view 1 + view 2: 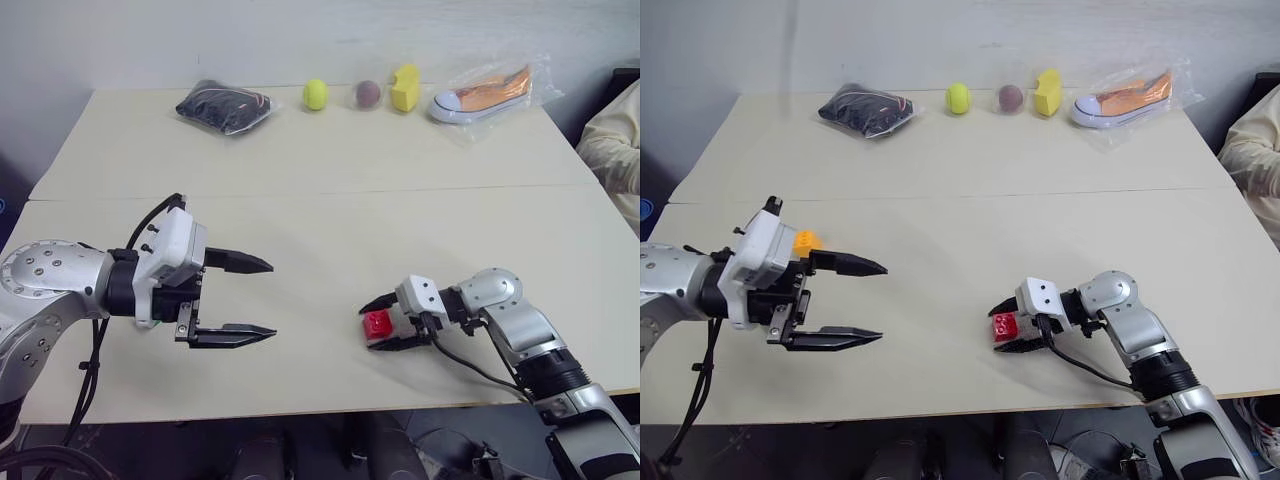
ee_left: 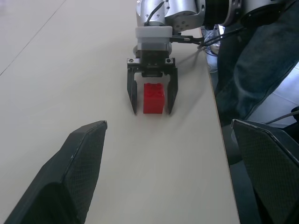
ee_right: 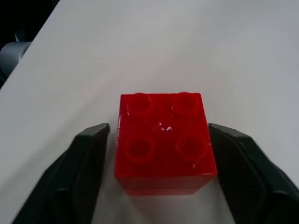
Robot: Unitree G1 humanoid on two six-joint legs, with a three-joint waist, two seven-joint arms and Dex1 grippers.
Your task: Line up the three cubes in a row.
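Observation:
A red cube with studs on top rests on the table near its front edge, right of centre. My right gripper lies low around it, open, one finger on each side with a thin gap to the cube. An orange-yellow cube peeks out on the table behind my left hand. My left gripper hovers above the table's left part, wide open and holding nothing, pointing towards the red cube.
Along the far edge lie a black bag, a yellow-green ball, a brownish ball, a yellow sponge block and a bagged sneaker. A person's sleeve shows at the right.

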